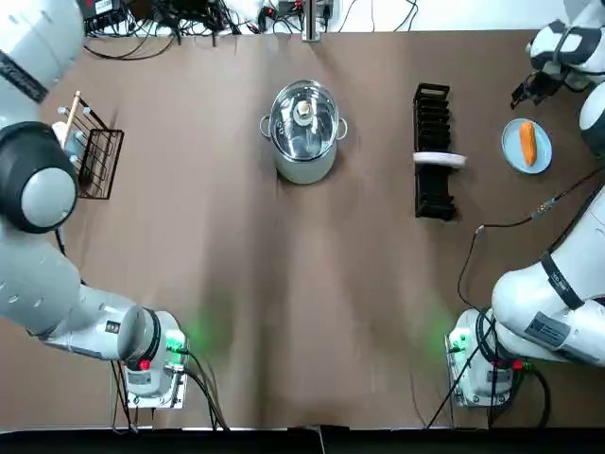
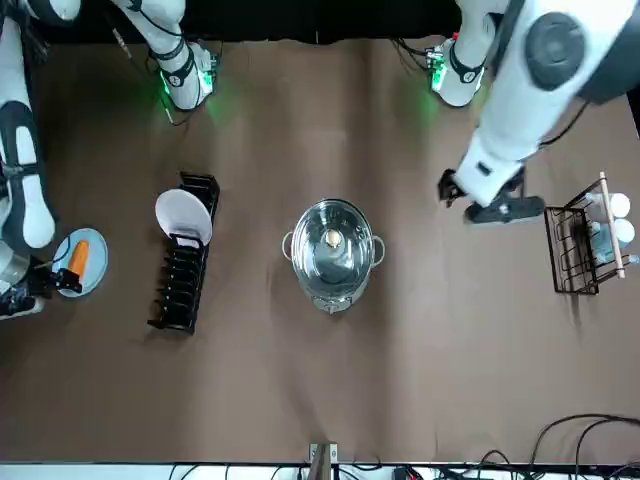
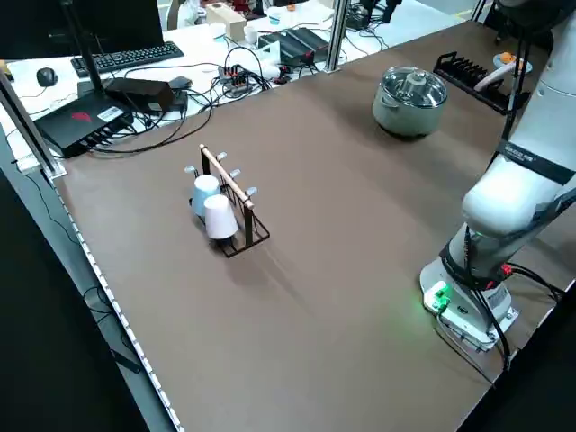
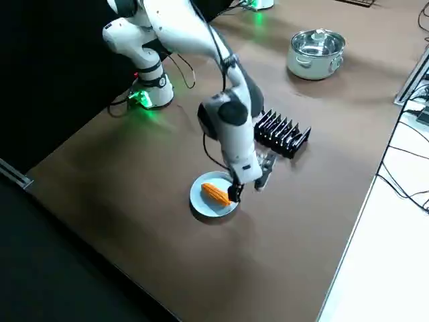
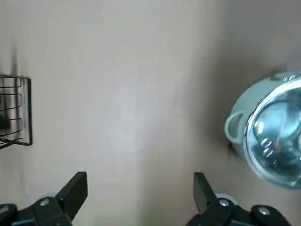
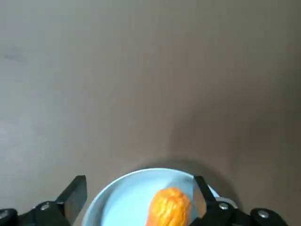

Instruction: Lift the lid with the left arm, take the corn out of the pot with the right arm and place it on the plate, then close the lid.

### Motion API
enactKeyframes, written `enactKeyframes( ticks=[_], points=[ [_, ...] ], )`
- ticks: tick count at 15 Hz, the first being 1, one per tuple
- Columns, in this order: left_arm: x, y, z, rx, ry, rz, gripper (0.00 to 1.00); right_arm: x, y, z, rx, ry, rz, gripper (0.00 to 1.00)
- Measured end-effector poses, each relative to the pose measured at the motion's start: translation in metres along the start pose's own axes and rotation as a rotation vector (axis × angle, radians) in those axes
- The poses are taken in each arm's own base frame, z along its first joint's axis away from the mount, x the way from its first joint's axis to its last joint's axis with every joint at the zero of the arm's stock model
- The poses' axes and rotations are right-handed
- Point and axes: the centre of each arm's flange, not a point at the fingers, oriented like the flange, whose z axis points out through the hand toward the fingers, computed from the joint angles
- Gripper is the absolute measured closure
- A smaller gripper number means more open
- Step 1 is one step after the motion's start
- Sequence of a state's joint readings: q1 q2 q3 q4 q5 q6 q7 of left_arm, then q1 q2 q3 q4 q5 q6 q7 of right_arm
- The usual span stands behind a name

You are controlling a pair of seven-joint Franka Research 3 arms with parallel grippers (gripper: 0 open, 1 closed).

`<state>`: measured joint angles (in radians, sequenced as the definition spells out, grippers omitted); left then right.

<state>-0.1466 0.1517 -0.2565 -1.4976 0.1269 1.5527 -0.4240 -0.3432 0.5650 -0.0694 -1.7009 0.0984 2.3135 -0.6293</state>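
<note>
Overhead, a round steel pot (image 1: 303,156) with two side handles sits upper centre on the matte brown table (image 1: 284,312). Its domed, glossy lid (image 1: 302,118), probably glass with a pale knob, is on. To its right, a black slotted dish rack (image 1: 433,194) holds one white plate (image 1: 440,160). Farther right, the ridged orange corn (image 1: 528,144) lies on a flat pale-blue plate (image 1: 511,151), with the right tool (image 1: 532,90) just above it in the frame. A wire cup rack (image 1: 99,161) stands at the left edge.

From the front, the left arm's wrist hangs between pot and wire cup rack; overhead, the elbow hides it.

The left side view shows a white cup (image 3: 219,219) and a blue cup (image 3: 204,190) hung on the rack's wooden bar.

The right side view places the right tool at the pale-blue plate's rim, beside the corn.

At the left wrist, the left tool (image 5: 139,188) is spread wide and empty over bare table.

At the right wrist, the fingers are likewise released, with the corn on the plate below.
</note>
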Motion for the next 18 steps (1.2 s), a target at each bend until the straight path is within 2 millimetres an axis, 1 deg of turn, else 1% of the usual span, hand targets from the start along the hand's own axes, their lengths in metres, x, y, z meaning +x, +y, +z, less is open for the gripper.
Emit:
enactKeyframes(
  ticks=[3,5,7,9,10,11,13,14,15,16,18],
  points=[
    [-0.001,-0.042,-0.013,-0.011,-0.016,0.048,0.00,0.012,-0.026,-0.059,0.034,-0.018,-0.012,0.00],
    [-0.001,-0.063,-0.017,-0.020,-0.023,0.085,0.00,0.017,-0.053,-0.102,0.060,-0.039,-0.002,0.00],
    [-0.003,-0.077,-0.018,-0.038,-0.050,0.110,0.00,0.020,-0.088,-0.153,0.085,-0.068,-0.024,0.00],
    [-0.002,-0.089,-0.018,-0.064,-0.056,0.116,0.00,0.017,-0.125,-0.208,0.118,-0.116,-0.045,0.00],
    [-0.002,-0.093,-0.018,-0.069,-0.056,0.108,0.00,0.013,-0.143,-0.231,0.134,-0.148,-0.034,0.00],
    [-0.001,-0.096,-0.018,-0.069,-0.056,0.102,0.00,0.010,-0.163,-0.251,0.143,-0.182,-0.009,0.00],
    [0.000,-0.102,-0.018,-0.070,-0.057,0.093,0.00,0.012,-0.205,-0.278,0.136,-0.212,0.024,0.00],
    [0.001,-0.108,-0.017,-0.071,-0.058,0.082,0.00,0.015,-0.223,-0.291,0.127,-0.199,0.025,0.00],
    [0.003,-0.116,-0.017,-0.072,-0.058,0.069,0.00,0.015,-0.236,-0.305,0.120,-0.179,0.022,0.00],
    [0.004,-0.124,-0.016,-0.073,-0.059,0.058,0.00,0.013,-0.245,-0.318,0.117,-0.159,0.016,0.00],
    [0.006,-0.134,-0.014,-0.075,-0.063,0.044,0.00,0.007,-0.255,-0.337,0.116,-0.139,0.044,0.00]
  ],
)
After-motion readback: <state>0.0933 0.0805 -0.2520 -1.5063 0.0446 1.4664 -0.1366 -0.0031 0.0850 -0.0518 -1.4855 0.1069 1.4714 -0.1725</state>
